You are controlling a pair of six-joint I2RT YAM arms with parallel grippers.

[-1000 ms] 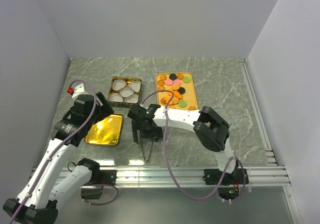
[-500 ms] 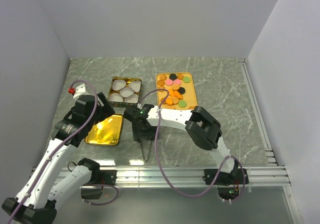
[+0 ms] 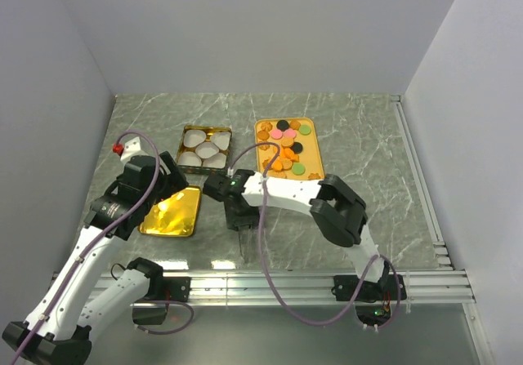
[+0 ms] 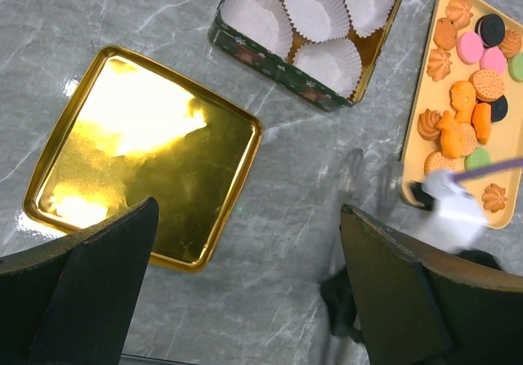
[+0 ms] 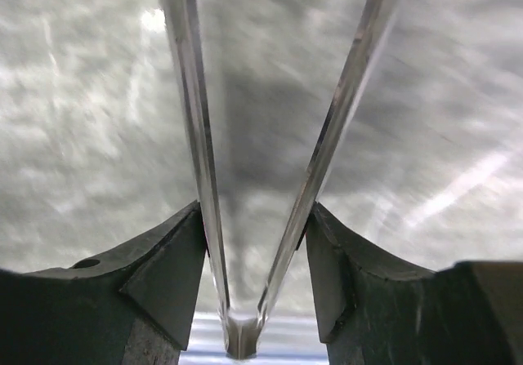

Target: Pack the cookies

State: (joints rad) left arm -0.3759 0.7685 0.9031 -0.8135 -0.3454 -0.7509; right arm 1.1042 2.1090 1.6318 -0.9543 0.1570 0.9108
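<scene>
Cookies (image 3: 286,147) lay on the tray (image 3: 315,169); right gripper (image 5: 255,251) pinched clear tongs (image 5: 192,136), left gripper (image 4: 245,300) had jaws spread

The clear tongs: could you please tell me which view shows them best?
Right wrist: the tongs fill the frame, held by the right tool. The top view shows a faint sliver, the left wrist only a blur.

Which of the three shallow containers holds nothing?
The flat square lid, the leftmost: bare, mirror-like gold. The tin holds white paper cups; the tray holds the cookies.
</scene>
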